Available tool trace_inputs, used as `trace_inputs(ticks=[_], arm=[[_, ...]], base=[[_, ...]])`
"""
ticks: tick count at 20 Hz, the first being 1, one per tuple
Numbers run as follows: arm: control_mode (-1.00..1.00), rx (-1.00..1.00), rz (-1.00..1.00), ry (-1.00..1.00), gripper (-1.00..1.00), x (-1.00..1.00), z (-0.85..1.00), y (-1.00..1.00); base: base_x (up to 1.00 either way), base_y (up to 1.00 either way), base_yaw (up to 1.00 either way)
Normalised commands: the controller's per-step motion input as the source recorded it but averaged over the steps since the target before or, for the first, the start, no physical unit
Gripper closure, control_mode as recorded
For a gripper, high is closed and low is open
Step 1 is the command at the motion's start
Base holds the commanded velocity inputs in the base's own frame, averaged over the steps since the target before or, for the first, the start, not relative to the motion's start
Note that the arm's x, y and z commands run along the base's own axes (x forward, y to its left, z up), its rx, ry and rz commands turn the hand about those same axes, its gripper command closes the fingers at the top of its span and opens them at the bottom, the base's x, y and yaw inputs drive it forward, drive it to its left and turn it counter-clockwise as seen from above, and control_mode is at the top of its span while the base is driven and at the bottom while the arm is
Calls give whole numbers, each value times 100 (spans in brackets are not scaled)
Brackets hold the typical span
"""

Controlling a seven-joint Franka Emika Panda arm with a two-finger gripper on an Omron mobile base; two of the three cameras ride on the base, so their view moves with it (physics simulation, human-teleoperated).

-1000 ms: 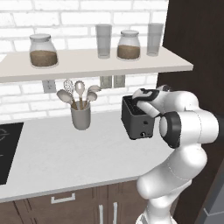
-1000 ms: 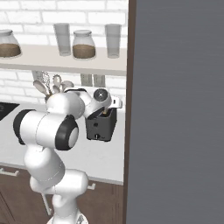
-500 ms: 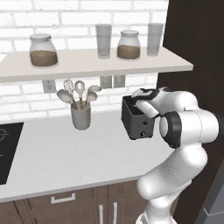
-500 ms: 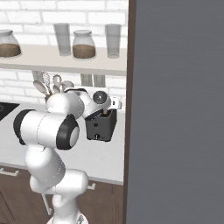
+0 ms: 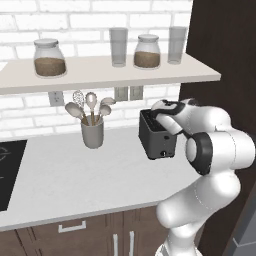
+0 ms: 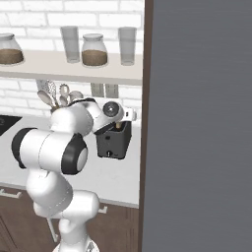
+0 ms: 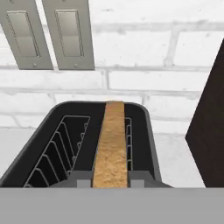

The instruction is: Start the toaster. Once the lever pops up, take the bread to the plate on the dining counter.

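Observation:
The dark grey toaster (image 5: 158, 136) (image 6: 113, 143) (image 7: 65, 144) stands on the white worktop against the brick wall. A pale tan slice of bread (image 7: 111, 148) stands upright in its right slot. My gripper (image 7: 111, 183) (image 5: 161, 118) (image 6: 118, 126) reaches down into the toaster's top from above. Its two fingertips (image 7: 84, 182) press on the near edge of the bread from both sides, so it is shut on the slice. The left slot holds nothing. The plate and the dining counter are out of view.
A grey utensil cup (image 5: 92, 132) with spoons stands left of the toaster. A shelf (image 5: 110, 72) with jars and glasses hangs close above it. A dark tall panel (image 5: 225, 60) rises right beside the toaster. A black cooktop (image 5: 7, 170) lies far left.
The jaws have closed on the bread in the slot. The arm has moved a little, and the toaster has stayed where it was.

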Motion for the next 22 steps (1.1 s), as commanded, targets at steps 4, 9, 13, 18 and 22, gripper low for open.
trace_inputs(ticks=[4,9,13,18,22], arm=[[-100,-1,0,-5,100,-7,51,0],[-100,0,0,-5,100,-20,52,0],[-100,0,0,-5,100,-44,25,0],[-100,0,-1,-4,100,-54,42,1],[-100,0,-2,0,100,-46,81,4]], base=[[0,0,0],[0,0,0],[0,0,0],[0,0,0],[0,0,0]])
